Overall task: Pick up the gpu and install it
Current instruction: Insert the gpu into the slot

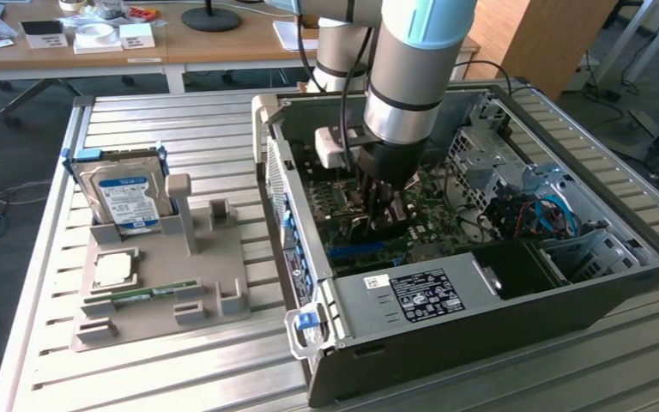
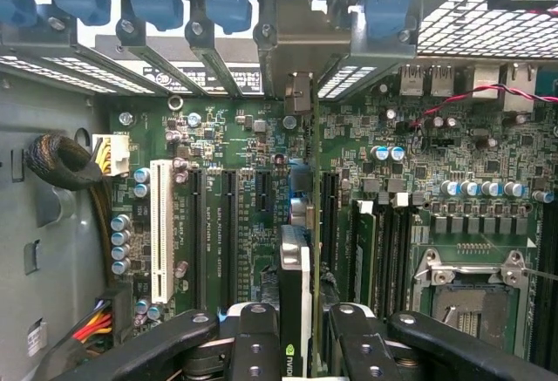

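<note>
We see the arm (image 1: 415,69) reaching straight down into the open computer case (image 1: 456,322), which lies on its side on the slatted worktop (image 1: 169,120). The claw (image 1: 381,202) sits low over the green motherboard (image 1: 442,210), with the dark gpu (image 1: 380,225) edge-down beneath it. On the exterior view's left, well apart from the case, we have the grey holder (image 1: 152,313). A hard drive (image 1: 123,196) stands upright in it, a square processor (image 1: 114,269) lies flat, and a green memory stick (image 1: 147,296) lies just beside that.
</note>
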Controlling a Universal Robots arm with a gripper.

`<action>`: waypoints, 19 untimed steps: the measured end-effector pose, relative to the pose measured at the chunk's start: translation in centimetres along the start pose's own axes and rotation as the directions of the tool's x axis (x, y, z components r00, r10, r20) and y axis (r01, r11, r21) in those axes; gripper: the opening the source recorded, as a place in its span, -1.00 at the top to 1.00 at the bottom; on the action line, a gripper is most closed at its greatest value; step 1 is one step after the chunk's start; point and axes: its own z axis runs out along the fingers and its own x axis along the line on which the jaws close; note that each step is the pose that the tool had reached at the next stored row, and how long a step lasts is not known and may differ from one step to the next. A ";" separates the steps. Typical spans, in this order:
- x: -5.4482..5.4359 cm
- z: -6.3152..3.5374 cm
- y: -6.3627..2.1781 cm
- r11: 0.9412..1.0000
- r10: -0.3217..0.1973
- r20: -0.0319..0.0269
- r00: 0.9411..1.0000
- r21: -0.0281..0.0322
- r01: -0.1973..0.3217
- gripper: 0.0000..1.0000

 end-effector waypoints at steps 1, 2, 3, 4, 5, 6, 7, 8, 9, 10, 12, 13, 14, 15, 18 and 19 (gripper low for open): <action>0.0 0.03 0.00 1.000 0.000 0.000 1.000 0.000 0.000 0.47; 0.0 0.02 0.01 1.000 0.000 -0.001 1.000 0.000 0.000 0.47; 0.0 0.02 0.01 1.000 0.000 -0.001 1.000 0.000 0.000 0.47; 0.0 0.02 0.01 1.000 0.000 -0.001 1.000 0.000 0.000 0.47; 0.0 0.02 0.01 1.000 0.000 -0.001 1.000 0.000 0.000 0.47; 0.0 0.02 0.01 1.000 0.000 -0.001 1.000 0.000 0.000 0.47; 0.0 0.03 0.03 1.000 0.000 -0.001 1.000 0.000 0.000 0.47; 0.0 0.04 0.04 1.000 0.000 -0.001 1.000 0.000 0.000 0.47; 0.0 0.05 0.04 1.000 0.000 -0.001 1.000 0.000 0.000 0.47; 0.0 0.05 0.04 1.000 0.000 -0.001 1.000 0.000 0.000 0.47; 0.0 0.06 0.04 1.000 0.000 -0.001 1.000 0.000 0.000 0.47; 0.0 0.06 0.04 1.000 0.000 -0.001 1.000 0.000 0.000 0.47; 0.0 0.06 0.04 1.000 0.000 0.000 1.000 0.000 0.000 0.47; 0.0 0.10 0.04 1.000 0.000 0.000 1.000 0.000 0.000 0.47; 0.0 0.12 0.04 1.000 0.000 -0.001 1.000 0.000 0.000 0.47; 0.0 0.12 0.04 1.000 0.000 -0.001 1.000 0.000 0.000 0.47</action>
